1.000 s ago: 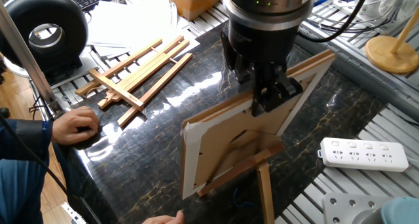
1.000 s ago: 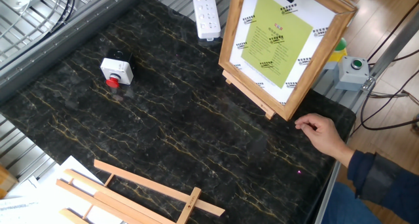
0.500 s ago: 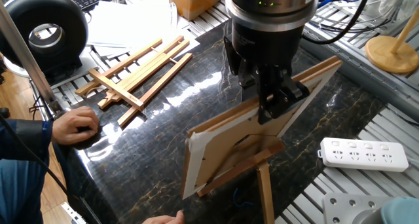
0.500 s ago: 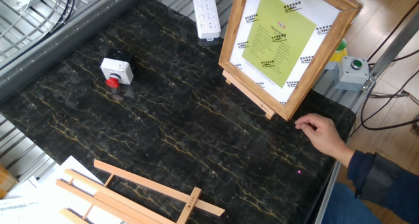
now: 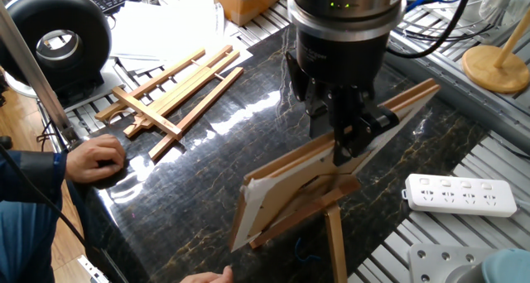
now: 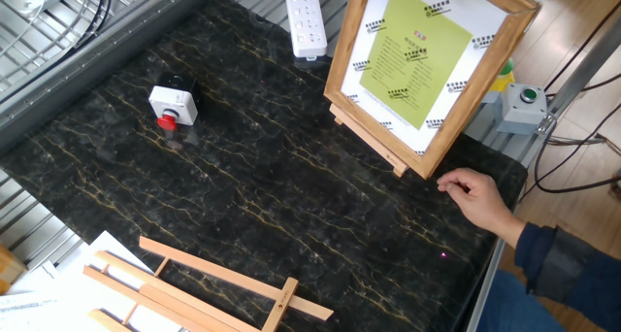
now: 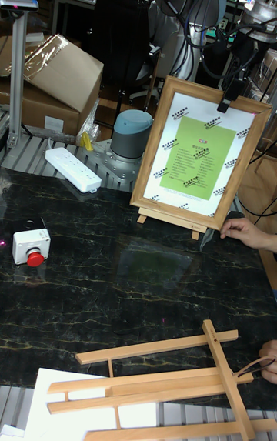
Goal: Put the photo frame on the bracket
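The photo frame stands with its lower edge on the bracket and leans back. Its white border and brown backing face the one fixed view. In the other fixed view the photo frame shows a green printed sheet, and the bracket feet peek out below it. The tall fixed view shows the photo frame upright on the bracket. My gripper is shut on the frame's top edge, and the gripper clamps the same edge near its middle.
A bigger slatted easel lies flat at the table's far side. A person's hand rests beside the frame's corner. A red-button box, a white power strip and a cardboard box are around.
The frame has tilted further back onto the bracket, its top edge moving away with my gripper still holding it. Its lower edge stayed in place.
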Available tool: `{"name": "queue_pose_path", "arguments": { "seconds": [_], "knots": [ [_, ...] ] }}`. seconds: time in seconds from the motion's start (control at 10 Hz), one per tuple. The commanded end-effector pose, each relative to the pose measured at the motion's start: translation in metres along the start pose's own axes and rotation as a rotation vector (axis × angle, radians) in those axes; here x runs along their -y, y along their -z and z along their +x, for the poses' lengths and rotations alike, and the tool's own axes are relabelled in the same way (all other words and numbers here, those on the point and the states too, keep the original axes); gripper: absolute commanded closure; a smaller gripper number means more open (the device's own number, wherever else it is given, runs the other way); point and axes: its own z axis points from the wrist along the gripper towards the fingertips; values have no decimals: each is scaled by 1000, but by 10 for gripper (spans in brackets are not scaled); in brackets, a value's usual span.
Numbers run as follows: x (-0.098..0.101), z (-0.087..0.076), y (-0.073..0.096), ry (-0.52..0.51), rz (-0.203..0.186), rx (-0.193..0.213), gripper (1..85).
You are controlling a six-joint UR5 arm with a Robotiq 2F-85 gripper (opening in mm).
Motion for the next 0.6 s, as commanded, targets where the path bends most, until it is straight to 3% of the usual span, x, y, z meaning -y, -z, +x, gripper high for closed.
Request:
{"name": "queue_pose_path", "arguments": {
  "seconds": [0.0,0.5],
  "knots": [
    [-10,-4,1,6,-36,15,417],
    [-25,-5,2,-11,-92,22,403]
  ]
}}
